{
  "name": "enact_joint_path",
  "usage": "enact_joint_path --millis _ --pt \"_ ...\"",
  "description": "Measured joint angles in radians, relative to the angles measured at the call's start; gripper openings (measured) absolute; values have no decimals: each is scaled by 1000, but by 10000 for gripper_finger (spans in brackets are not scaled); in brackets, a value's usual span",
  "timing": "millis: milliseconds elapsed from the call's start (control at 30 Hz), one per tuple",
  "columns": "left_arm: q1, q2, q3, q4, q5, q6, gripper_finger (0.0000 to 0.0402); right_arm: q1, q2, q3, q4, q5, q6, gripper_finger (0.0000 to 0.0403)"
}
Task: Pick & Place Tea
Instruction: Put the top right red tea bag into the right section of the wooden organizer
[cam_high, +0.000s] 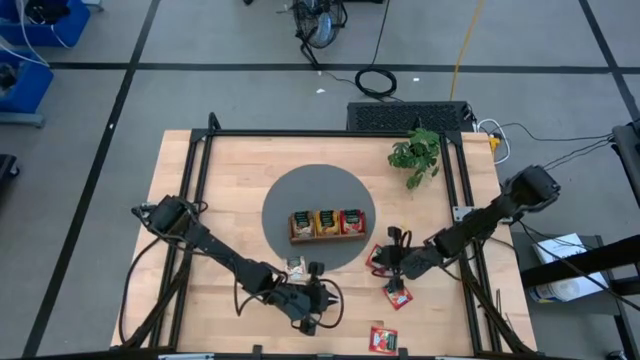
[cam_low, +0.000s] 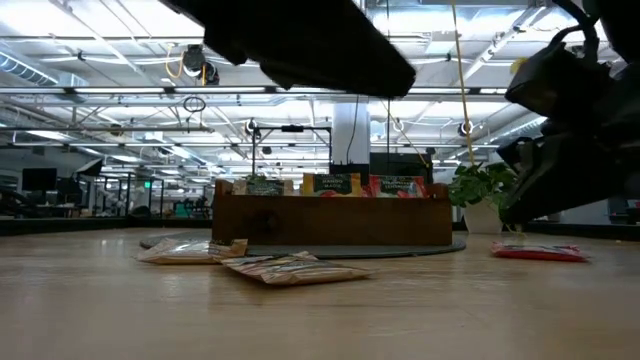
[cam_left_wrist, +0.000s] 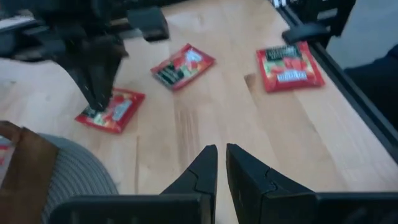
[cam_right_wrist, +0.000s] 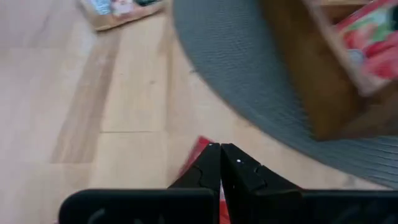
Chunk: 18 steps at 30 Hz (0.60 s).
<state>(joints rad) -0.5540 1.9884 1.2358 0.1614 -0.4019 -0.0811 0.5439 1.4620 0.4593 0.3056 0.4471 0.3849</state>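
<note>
A wooden tray (cam_high: 325, 223) holding tea packets stands on a round grey mat (cam_high: 300, 195). Three red tea packets lie flat on the wood to its right: one by the mat's edge (cam_left_wrist: 112, 111), one nearer the front (cam_left_wrist: 182, 65), one at the front edge (cam_left_wrist: 289, 65). Beige packets (cam_low: 295, 268) lie in front of the mat. My right gripper (cam_right_wrist: 220, 163) is shut, its tips down at the red packet by the mat. My left gripper (cam_left_wrist: 221, 167) hovers slightly open over bare wood near the front edge, holding nothing. My right gripper's shut fingertips (cam_left_wrist: 99, 102) come slanting down from the table's right side onto the mat-side end (cam_left_wrist: 93, 117) of the red packet. The packet lies flat on the table. Whether the tips press it or stop just above it cannot be told.
A small potted plant (cam_high: 415, 152) stands at the far right of the table. Black frame rails (cam_high: 465, 200) run along the table's edges. Bare wood lies between the two grippers and along the front left.
</note>
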Motion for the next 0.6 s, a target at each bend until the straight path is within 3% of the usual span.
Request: enact_joint_path --millis 233,433,600 --pt "-22 0 0 -61 -48 -9 42 11 -85 3 -183 2 107 0" --pt "-25 0 0 -55 -76 -19 42 9 -61 3 -184 -31 130 0" --pt "-16 23 0 -50 80 -60 42 6 24 3 -68 -84 138 0"
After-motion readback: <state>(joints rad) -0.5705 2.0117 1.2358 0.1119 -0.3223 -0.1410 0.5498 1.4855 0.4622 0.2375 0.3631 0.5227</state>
